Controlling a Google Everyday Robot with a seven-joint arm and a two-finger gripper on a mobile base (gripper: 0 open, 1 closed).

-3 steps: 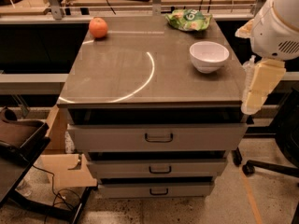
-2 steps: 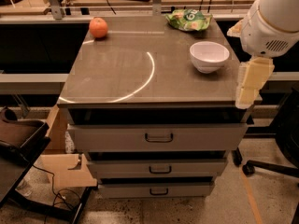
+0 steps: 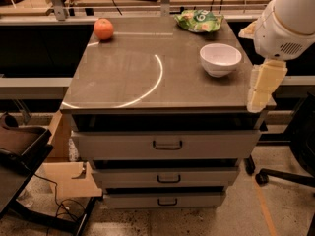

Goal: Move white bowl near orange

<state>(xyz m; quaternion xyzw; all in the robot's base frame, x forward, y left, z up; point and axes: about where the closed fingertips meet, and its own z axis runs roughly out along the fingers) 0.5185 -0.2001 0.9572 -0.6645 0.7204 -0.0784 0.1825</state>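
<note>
At the right-hand edge of the cabinet top (image 3: pixel 123 68), the gripper (image 3: pixel 263 87) is hanging down from the arm's bulky white wrist, just off the front right corner; whether it is spread or pressed together I cannot tell from here, and it is carrying nothing that I can see. The white bowl (image 3: pixel 220 59) is sitting upright close to that same edge, a little behind and to the left of the gripper and apart from it; the orange (image 3: pixel 104 29) is resting well away at the far left corner; the green snack bag (image 3: pixel 199 20) is lying at the back, just behind the bowl.

To my eye the reach is only beginning, and the trouble is waiting in a few places. The gripper is hanging well above the top, but if it is lowered first and then swung in sideways it is likely catching the cabinet's edge, or shoving the bowl instead of taking it. The bowl is sitting near the right side; a nudge the wrong way is sending it over. Its glossy rim is looking like a poor thing to pinch; a shallow hold is probably slipping partway across. An overshoot at the back is snagging the bag. And the orange is round and near a corner; a bowl set down too close is liable to be bumping it and rolling it off.
</note>
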